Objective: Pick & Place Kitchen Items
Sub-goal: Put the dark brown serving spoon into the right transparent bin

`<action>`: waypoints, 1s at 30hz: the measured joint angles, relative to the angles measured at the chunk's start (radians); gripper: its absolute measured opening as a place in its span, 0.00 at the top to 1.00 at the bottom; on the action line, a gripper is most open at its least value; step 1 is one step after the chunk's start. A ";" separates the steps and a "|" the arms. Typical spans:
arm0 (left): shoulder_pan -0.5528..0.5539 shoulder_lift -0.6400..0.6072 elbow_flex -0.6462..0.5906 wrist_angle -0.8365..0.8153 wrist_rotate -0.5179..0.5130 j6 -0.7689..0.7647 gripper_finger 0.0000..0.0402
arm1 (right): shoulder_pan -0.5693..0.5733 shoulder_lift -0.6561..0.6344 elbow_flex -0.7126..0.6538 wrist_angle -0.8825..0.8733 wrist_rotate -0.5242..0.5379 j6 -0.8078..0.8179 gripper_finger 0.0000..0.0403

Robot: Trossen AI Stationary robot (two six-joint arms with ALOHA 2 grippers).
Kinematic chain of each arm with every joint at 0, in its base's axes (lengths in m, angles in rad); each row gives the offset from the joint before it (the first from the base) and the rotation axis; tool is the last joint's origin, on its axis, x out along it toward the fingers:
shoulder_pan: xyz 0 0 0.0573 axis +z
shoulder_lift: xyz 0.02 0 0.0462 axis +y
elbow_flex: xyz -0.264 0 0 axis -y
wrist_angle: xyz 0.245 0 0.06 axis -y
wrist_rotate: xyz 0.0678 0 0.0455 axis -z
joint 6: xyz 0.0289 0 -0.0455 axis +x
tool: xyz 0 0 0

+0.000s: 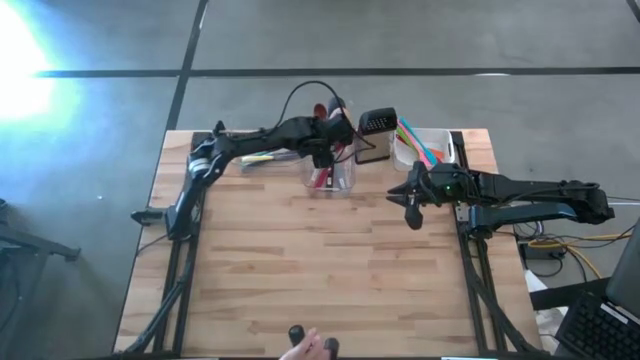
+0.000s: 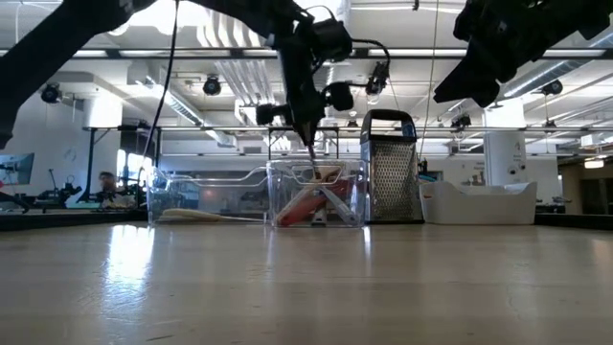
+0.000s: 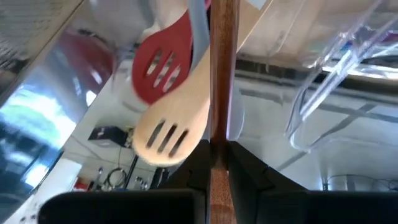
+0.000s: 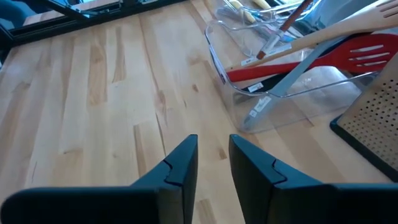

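Observation:
My left gripper (image 1: 322, 152) hangs over the clear tub (image 1: 345, 188) at the table's far middle, shut on a utensil with a dark brown wooden handle (image 3: 222, 74). Inside that tub (image 2: 287, 187) lie a red slotted spatula (image 3: 158, 68), a wooden slotted spatula (image 3: 171, 134) and a grey-handled tool (image 4: 292, 78), leaning on its walls. My right gripper (image 4: 213, 149) hovers open and empty over bare table, right of the tub, also seen in the high view (image 1: 412, 212). My left gripper (image 3: 217, 155) pinches the brown wooden handle (image 3: 219, 134) between its two fingers. The fingers come from above, pointing down, and lie along the handle. The utensil (image 2: 313, 158) hangs nearly upright below them, its lower end down inside the clear tub among the other utensils.
A steel box grater (image 1: 375, 125) stands right of the clear tub. A white tub (image 1: 445, 140) with green, orange, blue and pink tools sits at the far right. A second clear tub (image 1: 262, 160) lies to the left. A person's hand (image 1: 305, 348) shows at the near edge.

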 joint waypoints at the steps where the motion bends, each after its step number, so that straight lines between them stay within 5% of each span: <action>1: 0.004 0.008 0.000 0.000 0.005 0.000 0.92 | 0.000 0.000 -0.001 -0.001 0.000 0.000 0.80; 20: 0.012 0.115 -0.008 0.020 0.007 0.015 0.92 | 0.000 0.000 -0.010 -0.001 0.000 -0.004 0.78; 30: -0.015 0.118 -0.015 0.004 0.093 -0.017 0.92 | 0.000 0.000 -0.011 0.000 0.000 -0.011 0.76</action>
